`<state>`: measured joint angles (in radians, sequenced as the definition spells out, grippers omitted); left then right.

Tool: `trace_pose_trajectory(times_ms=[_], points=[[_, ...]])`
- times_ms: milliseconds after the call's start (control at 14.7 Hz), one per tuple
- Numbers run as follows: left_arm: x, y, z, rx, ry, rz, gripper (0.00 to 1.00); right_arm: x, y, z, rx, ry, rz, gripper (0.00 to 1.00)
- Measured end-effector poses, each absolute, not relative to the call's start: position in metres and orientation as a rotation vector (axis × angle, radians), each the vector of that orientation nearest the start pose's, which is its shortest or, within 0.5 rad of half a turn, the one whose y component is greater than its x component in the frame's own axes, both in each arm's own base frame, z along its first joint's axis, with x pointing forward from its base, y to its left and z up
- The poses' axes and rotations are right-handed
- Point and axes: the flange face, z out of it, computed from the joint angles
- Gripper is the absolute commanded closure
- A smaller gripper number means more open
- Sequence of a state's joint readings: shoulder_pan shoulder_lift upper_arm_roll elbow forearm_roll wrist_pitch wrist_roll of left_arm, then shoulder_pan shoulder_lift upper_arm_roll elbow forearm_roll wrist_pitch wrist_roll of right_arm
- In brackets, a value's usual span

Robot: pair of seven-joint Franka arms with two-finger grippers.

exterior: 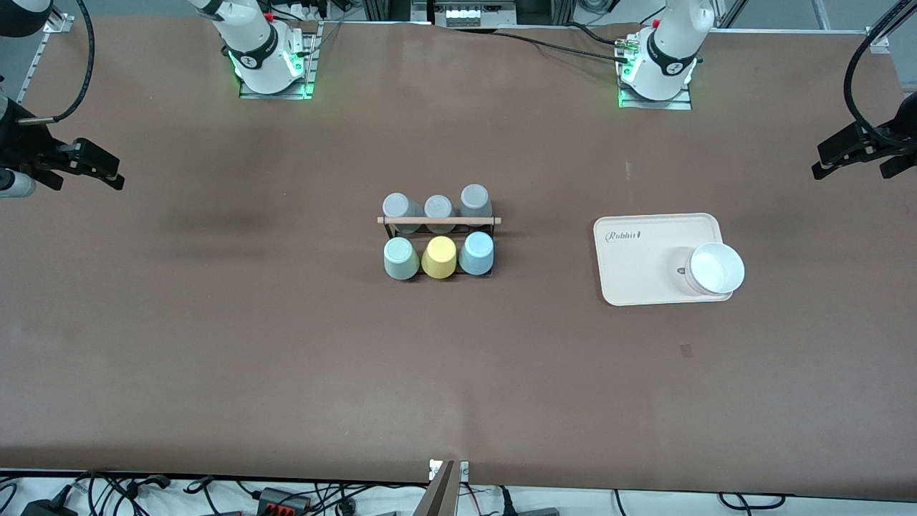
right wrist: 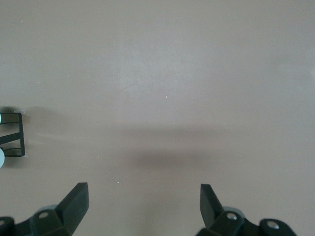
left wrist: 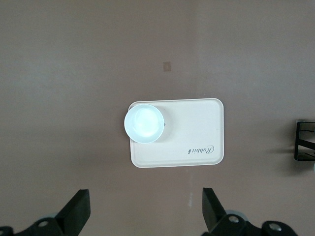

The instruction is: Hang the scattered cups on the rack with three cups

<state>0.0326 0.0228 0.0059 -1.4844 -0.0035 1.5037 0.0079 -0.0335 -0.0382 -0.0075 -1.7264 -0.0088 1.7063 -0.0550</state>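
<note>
The black wire rack with its wooden rod stands mid-table. The mint green cup and the light blue cup sit upside down on its nearer row, with a yellow cup between them. Three grey cups fill the farther row. My left gripper is open and empty, up over the table's edge at the left arm's end; its wrist view shows it the same. My right gripper is open and empty over the right arm's end, as its wrist view also shows.
A cream rectangular tray lies toward the left arm's end from the rack, with a white bowl on its nearer corner. Both show in the left wrist view, the tray and the bowl. Cables run along the table's edges.
</note>
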Motion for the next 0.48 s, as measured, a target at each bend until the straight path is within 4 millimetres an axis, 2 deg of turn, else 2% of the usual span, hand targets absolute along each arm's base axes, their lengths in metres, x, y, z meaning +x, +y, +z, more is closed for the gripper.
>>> trace_pose_trajectory(times_ms=[477], points=[[0.5549, 0.0209, 0.6464, -3.145, -0.048, 0.006, 0.00, 0.5462, -0.0227, 0.5907, -3.151, -0.025, -0.034, 0.00]])
